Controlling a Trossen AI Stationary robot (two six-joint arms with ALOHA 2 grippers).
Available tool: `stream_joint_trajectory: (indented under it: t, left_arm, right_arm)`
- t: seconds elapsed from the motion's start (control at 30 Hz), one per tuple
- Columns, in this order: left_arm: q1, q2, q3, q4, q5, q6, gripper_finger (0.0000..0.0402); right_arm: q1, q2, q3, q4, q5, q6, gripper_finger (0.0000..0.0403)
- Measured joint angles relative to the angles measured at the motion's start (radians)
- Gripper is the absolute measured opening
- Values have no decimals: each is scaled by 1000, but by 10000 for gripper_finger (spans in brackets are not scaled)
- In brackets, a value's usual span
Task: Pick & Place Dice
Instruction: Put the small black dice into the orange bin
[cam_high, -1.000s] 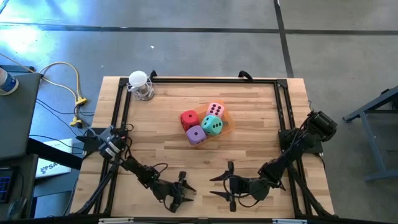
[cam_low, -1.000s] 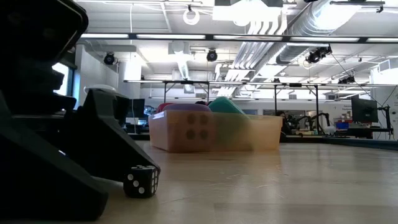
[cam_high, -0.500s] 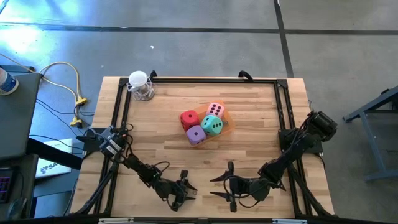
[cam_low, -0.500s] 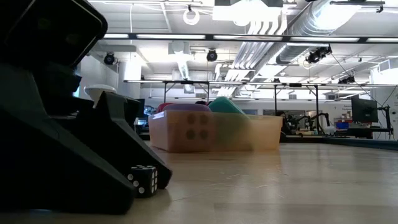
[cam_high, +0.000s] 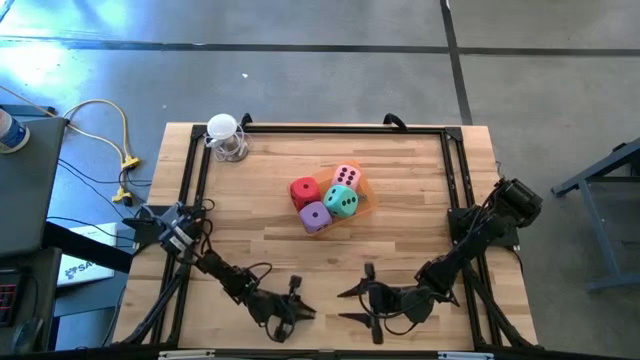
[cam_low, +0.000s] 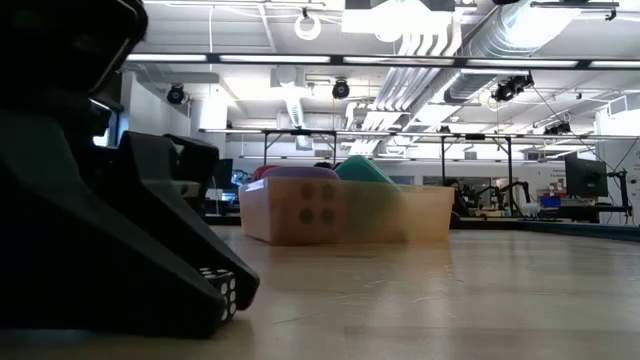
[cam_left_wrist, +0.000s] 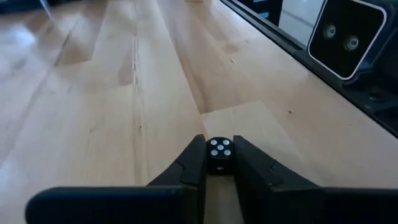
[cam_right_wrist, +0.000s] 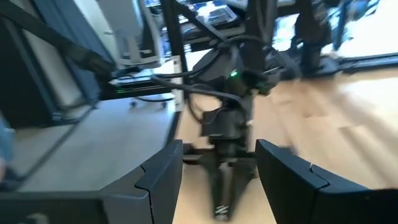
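Dice matter here in two places: a small black die (cam_left_wrist: 219, 152) sits at the lower centre of the overhead frame, pinched between the left gripper's (cam_high: 291, 311) fingers (cam_left_wrist: 188, 168), which have closed on it at desk (cam_high: 400, 180) level. The grasp looks like the step in hand; lifting and carrying it comes next. Four coloured dice (cam_high: 325, 198) cluster at upper centre. The right gripper (cam_high: 357, 305) waits lower centre-right, fingers apart, empty.

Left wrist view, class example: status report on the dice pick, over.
Left gripper closed on small black die, die on the table. Right gripper open, empty, waiting alongside. Nothing in the way.
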Motion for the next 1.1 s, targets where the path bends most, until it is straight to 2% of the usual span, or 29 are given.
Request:
stream_joint_trajectory:
  t: [0.2, 0.33, 0.5, 0.7, 0.8, 0.9, 1.1]
  left_arm:
    - [-22, -16, -2, 17, -148, 93, 46]
    - [-24, -78, -4, -7, -263, 256, 46]
    - [-29, -159, 17, 4, -355, 413, 46]
    - [-28, -167, 67, -42, -355, 438, 46]
    - [-27, -167, 75, -84, -356, 417, 46]
    - [-27, -167, 77, -82, -356, 411, 47]
    - [-24, -167, 77, -87, -356, 410, 47]
  right_arm:
    - [-6, 0, 0, -26, -108, 185, 193]
    - [-6, 30, 0, -12, -81, 346, 193]
    - [-20, 114, 0, 31, -23, 522, 193]
    - [-74, 244, -1, 185, -33, 593, 193]
    - [-108, 295, -1, 270, -79, 594, 193]
    - [-139, 320, -1, 298, -139, 599, 193]
    - [-168, 331, 0, 296, -167, 613, 193]
